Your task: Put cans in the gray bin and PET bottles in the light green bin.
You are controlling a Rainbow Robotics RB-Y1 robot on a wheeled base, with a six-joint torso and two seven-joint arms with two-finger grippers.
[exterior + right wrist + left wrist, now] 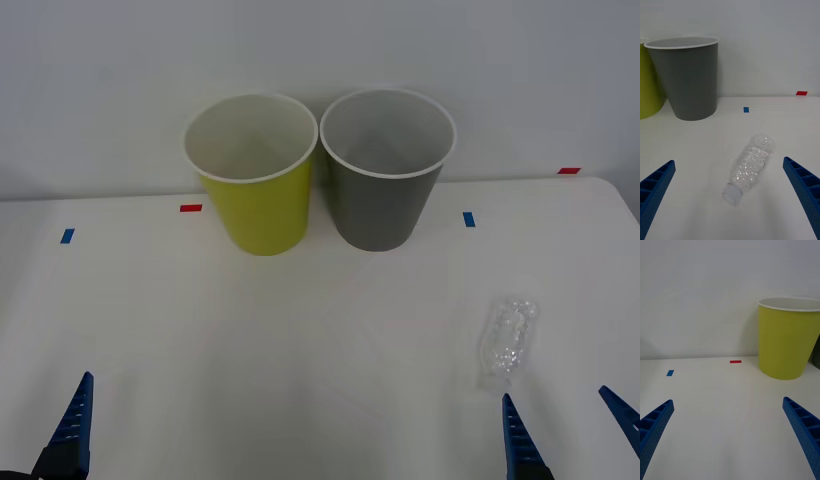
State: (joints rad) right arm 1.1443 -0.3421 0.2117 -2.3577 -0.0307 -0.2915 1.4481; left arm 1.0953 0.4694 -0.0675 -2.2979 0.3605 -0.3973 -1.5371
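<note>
Our right gripper (pixel 570 430) hangs wide open and empty, just short of the PET bottle (pixel 507 343) lying on the table (pixel 300 350). The left gripper (pixel 730 438) idles, spread too. A hard pinch may squirt the crinkled bottle sideways (it lies cap toward us), away from the light green bin (pixel 255 210).

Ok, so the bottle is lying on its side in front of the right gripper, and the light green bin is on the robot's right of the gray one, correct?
Not quite. The PET bottle does lie on its side ahead of the open right gripper, but the front view shows the light green bin on the robot's left of the gray bin.
</note>
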